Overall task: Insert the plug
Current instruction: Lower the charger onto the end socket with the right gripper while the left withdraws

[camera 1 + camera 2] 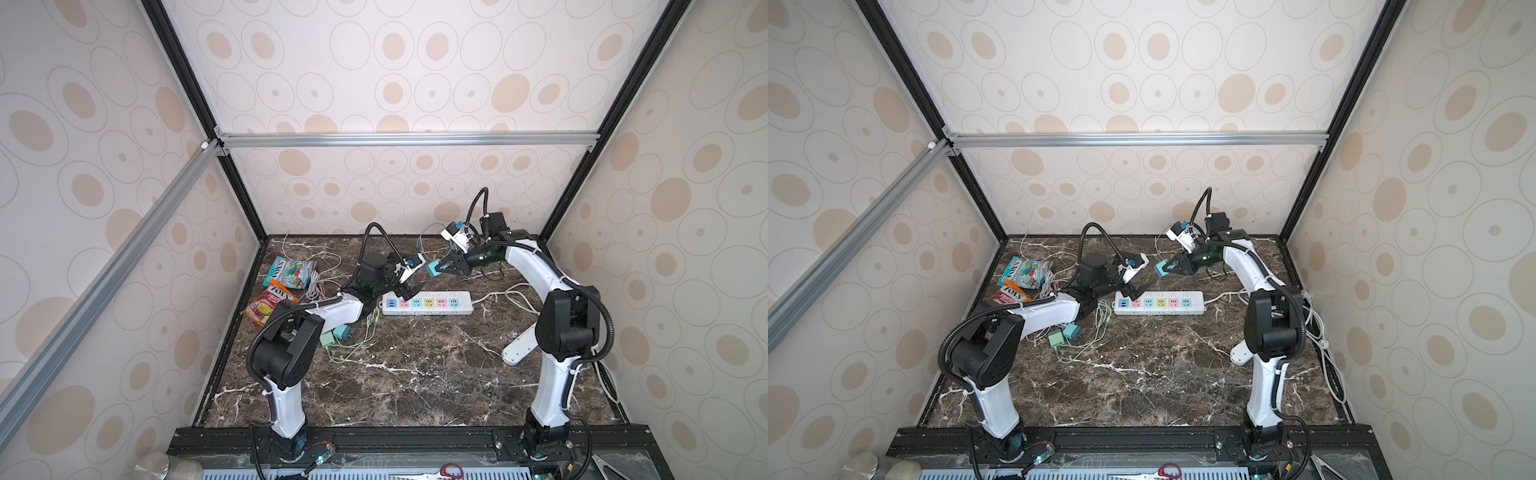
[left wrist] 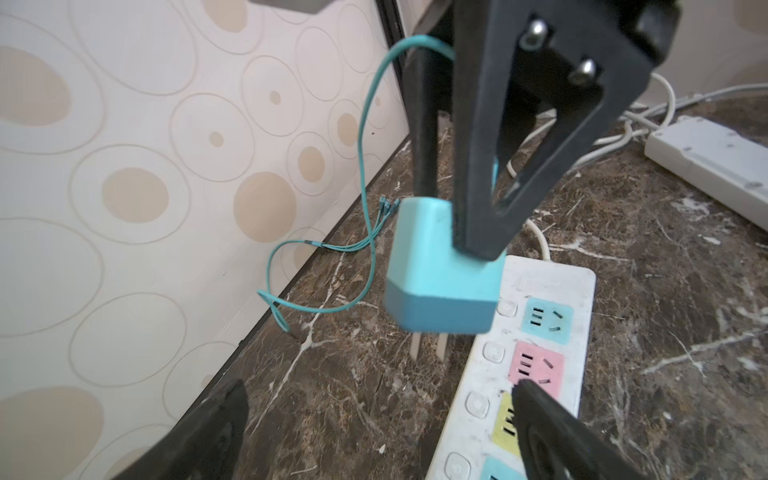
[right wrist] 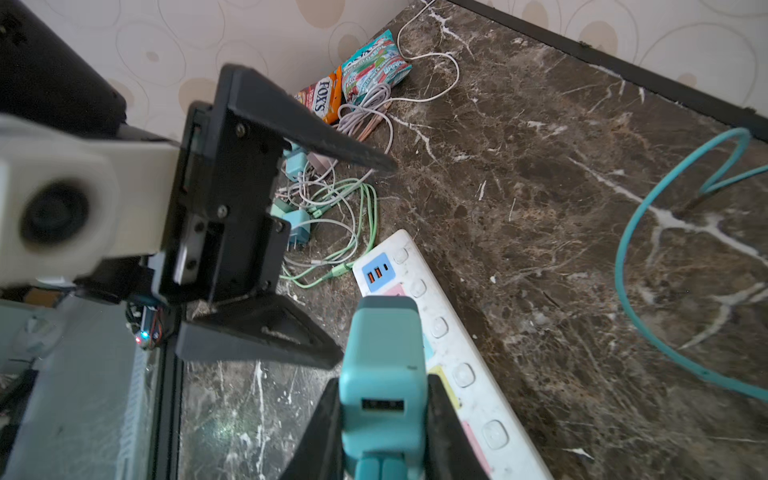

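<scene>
The right claw (image 3: 382, 380) pinches the teal plug (image 2: 440, 282) in the air, near the white power strip (image 1: 428, 303) on the bench (image 1: 415, 374), its 2 prongs outside any socket. The left claw (image 2: 379, 383) stands spread wide beside it.

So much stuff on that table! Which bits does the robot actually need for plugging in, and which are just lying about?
Needed: teal plug, gripped by the right gripper; colourful power strip.

Lying about: candy bags; spare chargers; tangled cables; second white power strip.
</scene>
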Controlling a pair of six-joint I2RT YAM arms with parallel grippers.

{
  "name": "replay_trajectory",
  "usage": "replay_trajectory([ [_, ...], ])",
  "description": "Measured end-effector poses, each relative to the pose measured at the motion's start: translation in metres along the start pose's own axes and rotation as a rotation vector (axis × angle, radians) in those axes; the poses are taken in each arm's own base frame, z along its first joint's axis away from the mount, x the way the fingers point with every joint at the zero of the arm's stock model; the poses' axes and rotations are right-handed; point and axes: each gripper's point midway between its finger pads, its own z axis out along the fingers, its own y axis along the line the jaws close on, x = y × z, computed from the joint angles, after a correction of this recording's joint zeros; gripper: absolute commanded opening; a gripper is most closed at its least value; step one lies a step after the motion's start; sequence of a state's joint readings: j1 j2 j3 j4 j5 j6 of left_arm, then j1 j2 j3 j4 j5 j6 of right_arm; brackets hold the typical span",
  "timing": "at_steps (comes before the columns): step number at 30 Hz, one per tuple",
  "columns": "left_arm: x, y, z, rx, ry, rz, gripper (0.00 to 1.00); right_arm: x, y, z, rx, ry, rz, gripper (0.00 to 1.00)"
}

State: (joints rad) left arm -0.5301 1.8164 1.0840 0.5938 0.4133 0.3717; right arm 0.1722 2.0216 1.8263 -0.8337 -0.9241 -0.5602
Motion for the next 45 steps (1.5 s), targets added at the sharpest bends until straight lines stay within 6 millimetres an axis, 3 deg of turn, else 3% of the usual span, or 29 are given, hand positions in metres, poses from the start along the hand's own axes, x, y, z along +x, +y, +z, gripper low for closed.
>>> replay_trajectory([
  [11, -0.021, 0.038, -0.06, -0.301, -0.103, -0.13, 0.98, 0.068, -0.014, 0.002, 0.025, 0.308, -0.138, 0.0],
  [17, -0.025, 0.046, -0.115, -0.466, -0.194, -0.187, 0.98, 0.086, -0.025, -0.011, 0.077, 0.465, -0.209, 0.0],
  [28, -0.039, 0.068, -0.189, -0.697, -0.285, -0.324, 0.98, 0.113, -0.039, -0.016, 0.106, 0.636, -0.27, 0.0],
  [36, -0.026, 0.07, -0.222, -0.785, -0.191, -0.384, 0.98, 0.114, -0.043, -0.007, 0.11, 0.673, -0.351, 0.0],
  [45, 0.013, 0.056, -0.238, -0.817, -0.083, -0.423, 0.98, 0.118, -0.054, -0.003, 0.13, 0.713, -0.406, 0.0],
])
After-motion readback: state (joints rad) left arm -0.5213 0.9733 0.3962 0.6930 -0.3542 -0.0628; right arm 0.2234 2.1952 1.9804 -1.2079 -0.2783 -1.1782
